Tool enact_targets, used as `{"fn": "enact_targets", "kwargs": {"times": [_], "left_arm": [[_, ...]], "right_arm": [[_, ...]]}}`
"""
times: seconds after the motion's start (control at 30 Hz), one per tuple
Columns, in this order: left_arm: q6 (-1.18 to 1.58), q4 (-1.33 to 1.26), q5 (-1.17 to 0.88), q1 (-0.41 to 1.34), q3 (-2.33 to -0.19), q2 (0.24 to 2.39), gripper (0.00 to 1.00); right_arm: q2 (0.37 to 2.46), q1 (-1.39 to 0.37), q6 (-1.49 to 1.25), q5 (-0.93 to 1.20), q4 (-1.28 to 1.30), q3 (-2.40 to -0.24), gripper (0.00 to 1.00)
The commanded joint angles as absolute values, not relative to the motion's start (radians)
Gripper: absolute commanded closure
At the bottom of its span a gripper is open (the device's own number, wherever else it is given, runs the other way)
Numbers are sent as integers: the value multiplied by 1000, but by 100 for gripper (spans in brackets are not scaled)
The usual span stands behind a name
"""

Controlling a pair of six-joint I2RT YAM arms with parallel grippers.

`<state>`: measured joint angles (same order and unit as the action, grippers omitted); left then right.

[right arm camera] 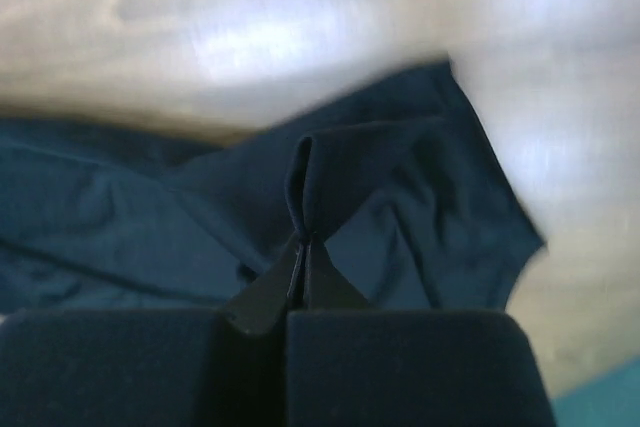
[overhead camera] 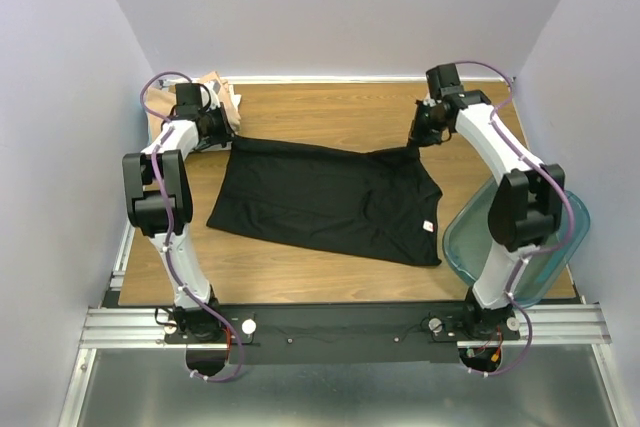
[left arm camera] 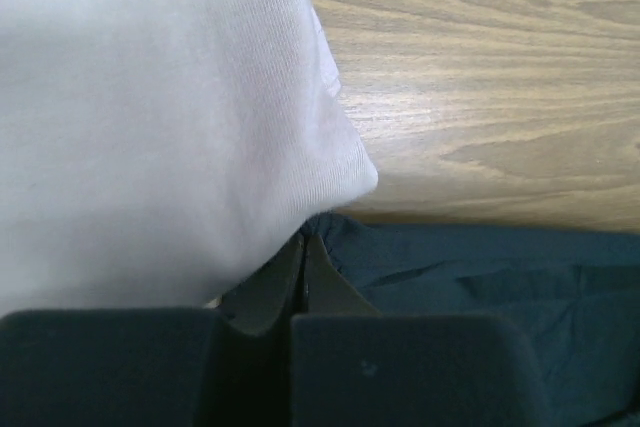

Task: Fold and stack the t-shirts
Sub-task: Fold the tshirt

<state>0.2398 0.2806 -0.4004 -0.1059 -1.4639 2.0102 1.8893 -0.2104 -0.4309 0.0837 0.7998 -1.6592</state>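
Observation:
A black t-shirt (overhead camera: 330,202) lies spread across the middle of the wooden table, a small white tag (overhead camera: 428,226) near its right edge. My left gripper (overhead camera: 226,137) is shut on the shirt's far left corner; in the left wrist view the tips (left arm camera: 303,239) pinch the dark cloth (left arm camera: 480,277). My right gripper (overhead camera: 418,143) is shut on the far right corner, and a fold of black cloth (right arm camera: 400,197) rises from its tips (right arm camera: 305,243). Tan and pale t-shirts (overhead camera: 222,97) lie piled at the back left, the pale one (left arm camera: 150,117) right beside my left fingers.
A clear teal plastic bin (overhead camera: 560,237) stands at the table's right edge behind the right arm, its corner (right arm camera: 610,397) showing in the right wrist view. Purple walls close in the back and both sides. Bare wood (overhead camera: 330,107) shows behind the black shirt.

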Motion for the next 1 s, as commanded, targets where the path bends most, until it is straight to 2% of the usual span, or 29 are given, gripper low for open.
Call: {"fn": "enact_targets", "kwargs": {"times": [0.0, 0.4, 0.97], "left_arm": [[199, 311, -382, -121, -1433, 1948, 100], [161, 334, -388, -123, -1284, 1833, 100], [258, 360, -209, -124, -1052, 1592, 100]], "right_arm": [[1787, -225, -474, 123, 865, -1565, 100], [1576, -290, -592, 124, 920, -1263, 100], [1454, -348, -687, 155, 919, -1065, 100]]}}
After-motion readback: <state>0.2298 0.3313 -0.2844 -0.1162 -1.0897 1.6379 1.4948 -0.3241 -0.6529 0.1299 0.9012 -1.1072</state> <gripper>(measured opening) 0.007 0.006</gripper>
